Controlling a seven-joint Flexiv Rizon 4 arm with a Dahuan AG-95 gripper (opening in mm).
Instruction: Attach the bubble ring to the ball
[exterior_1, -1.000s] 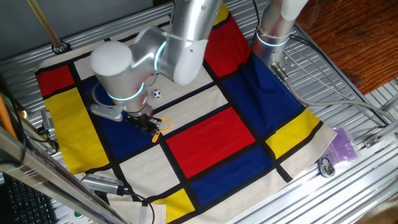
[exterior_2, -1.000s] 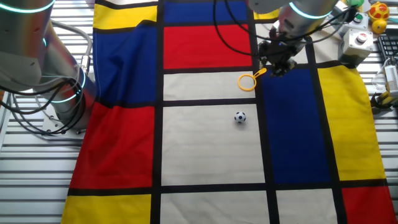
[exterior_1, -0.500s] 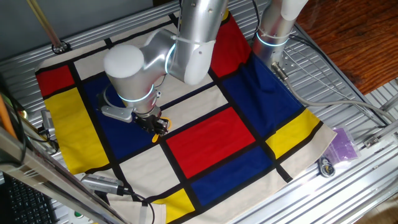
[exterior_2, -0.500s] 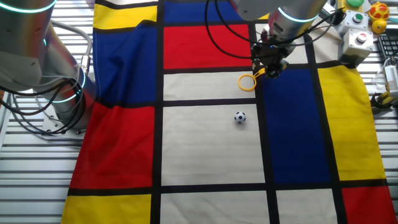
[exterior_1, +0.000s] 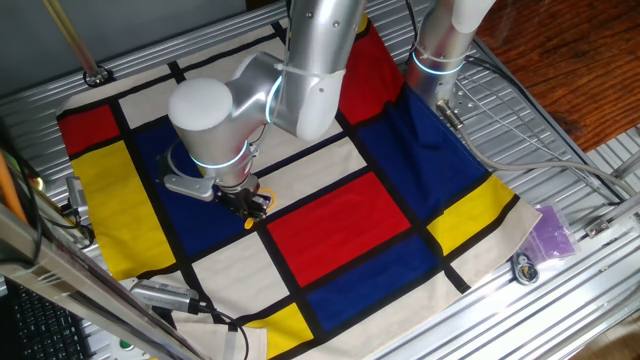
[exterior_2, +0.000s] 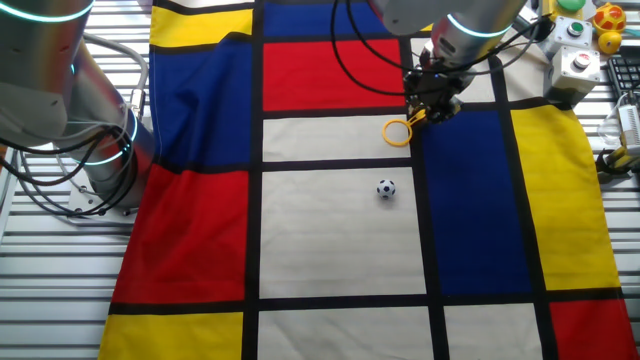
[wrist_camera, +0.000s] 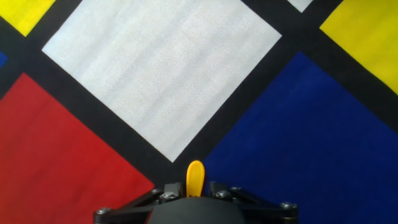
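The bubble ring (exterior_2: 397, 131) is a small orange-yellow loop over the white square, by the black stripe. Its handle runs up into my gripper (exterior_2: 430, 108), which is partly open. In the hand view only the yellow handle tip (wrist_camera: 195, 176) shows, sticking out between the fingers of the gripper (wrist_camera: 195, 186). In the one fixed view the gripper (exterior_1: 247, 198) is low over the cloth with a bit of the yellow ring (exterior_1: 263, 201) beside it. The ball (exterior_2: 386, 188), white with dark marks, lies on the white square a short way from the ring's loop. The arm hides it in the one fixed view.
A checked cloth (exterior_2: 330, 230) of red, blue, yellow and white squares covers the table. A second arm's base (exterior_2: 100, 150) stands at the cloth's left edge. A button box and coloured items (exterior_2: 585, 40) sit past the right edge.
The arm has shifted a little toward the ball's side, and its wrist now covers the ball in the one fixed view. The ring stays on the cloth, almost in place.
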